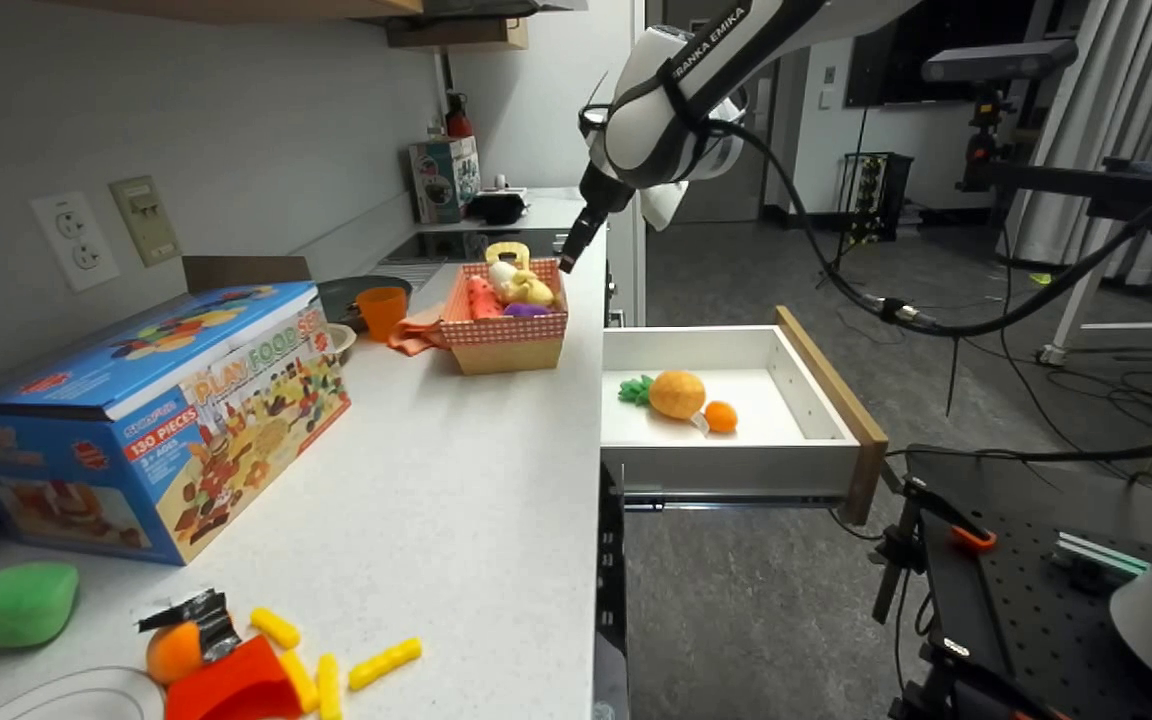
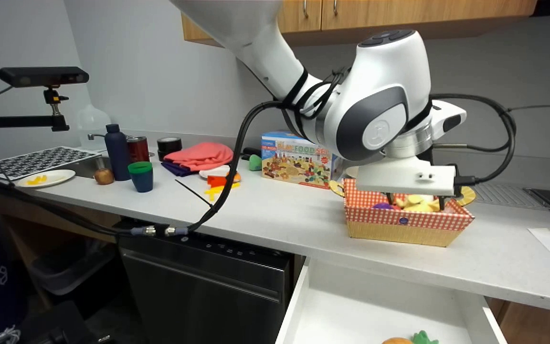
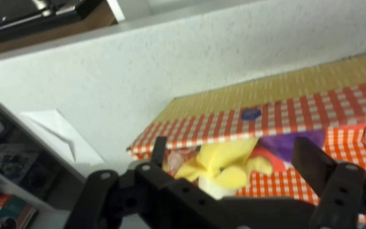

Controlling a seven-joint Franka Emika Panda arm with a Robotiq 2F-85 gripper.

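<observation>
In an exterior view, from left to right, a blue play-food box (image 1: pixel 141 415) stands on the tabletop (image 1: pixel 456 480), then an orange cup (image 1: pixel 382 312), then a red-checked basket (image 1: pixel 506 357) near the edge. The pincer (image 3: pixel 232 149) hangs over the basket, unclenched, its fingers spread wide; in the wrist view a yellow toy (image 3: pixel 222 160) inside the basket shows between them, with a purple piece (image 3: pixel 280 146) beside it. Farthest right, a pulled-out drawer (image 1: pixel 716 472) holds a toy pineapple (image 1: pixel 677 395) and a toy orange (image 1: pixel 722 416).
</observation>
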